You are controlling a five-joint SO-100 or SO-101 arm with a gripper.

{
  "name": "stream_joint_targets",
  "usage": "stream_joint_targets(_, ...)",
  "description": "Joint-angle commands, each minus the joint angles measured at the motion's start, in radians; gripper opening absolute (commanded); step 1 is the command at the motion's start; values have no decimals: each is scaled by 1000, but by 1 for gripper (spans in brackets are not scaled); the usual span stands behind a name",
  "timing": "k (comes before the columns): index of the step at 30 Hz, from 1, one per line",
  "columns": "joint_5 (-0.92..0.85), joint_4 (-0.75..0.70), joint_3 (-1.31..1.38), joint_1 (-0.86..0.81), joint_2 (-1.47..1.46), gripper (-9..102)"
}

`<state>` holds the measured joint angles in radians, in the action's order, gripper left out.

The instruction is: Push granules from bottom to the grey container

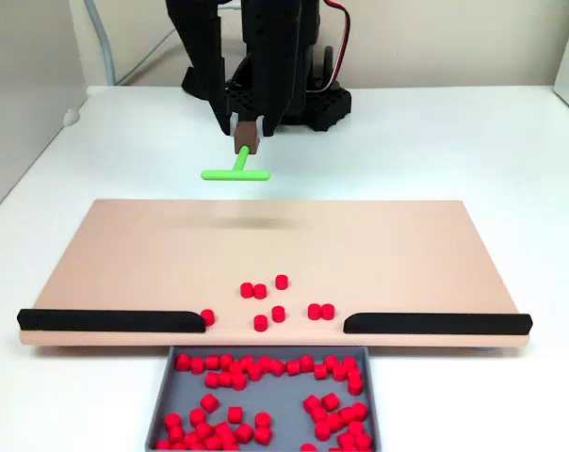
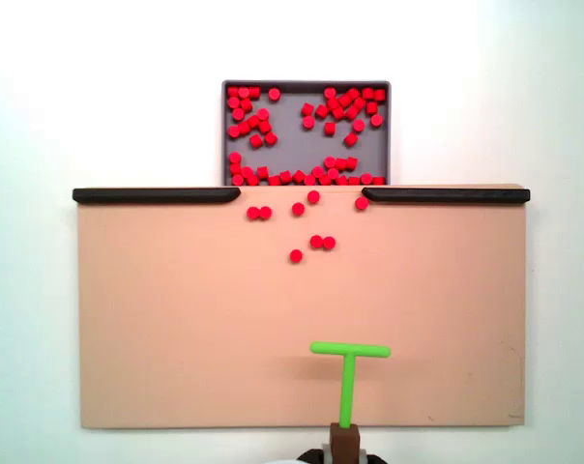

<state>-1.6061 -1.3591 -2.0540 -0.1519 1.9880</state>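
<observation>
Several red granules lie loose on the tan board near the gap between two black strips. Many more granules fill the grey container just past that gap. From above, the loose granules sit just short of the grey container. My gripper is shut on the brown handle of a green T-shaped pusher. The pusher hangs above the board's end far from the container, its crossbar toward the granules. At the bottom edge of the fixed view from above, my gripper barely shows.
Black strips line the board's edge on both sides of the gap. The arm's black base stands beyond the board on the white table. A wall and a cable run behind it.
</observation>
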Motion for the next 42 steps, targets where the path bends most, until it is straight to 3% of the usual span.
stream_joint_targets(1,114,11,20,212,17,0)
stream_joint_targets(42,86,11,11,190,31,0)
